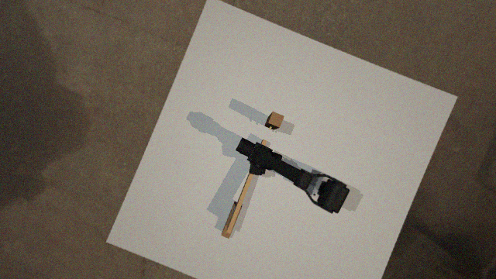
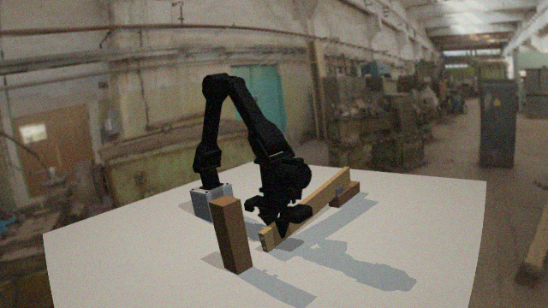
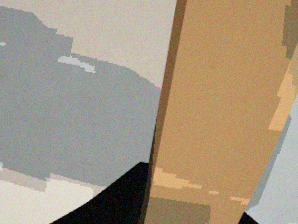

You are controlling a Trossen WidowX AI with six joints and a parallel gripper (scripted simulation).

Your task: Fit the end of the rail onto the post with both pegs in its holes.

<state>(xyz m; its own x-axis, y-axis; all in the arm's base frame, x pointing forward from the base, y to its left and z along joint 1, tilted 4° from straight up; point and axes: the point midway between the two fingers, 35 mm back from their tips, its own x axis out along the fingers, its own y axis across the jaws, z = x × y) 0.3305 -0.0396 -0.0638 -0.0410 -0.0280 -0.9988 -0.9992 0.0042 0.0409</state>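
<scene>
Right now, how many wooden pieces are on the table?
3. The post stands in front, the rail slopes behind it with the gripper shut on it, and the footboard block sits under its far end. The pegs are hidden.
</scene>
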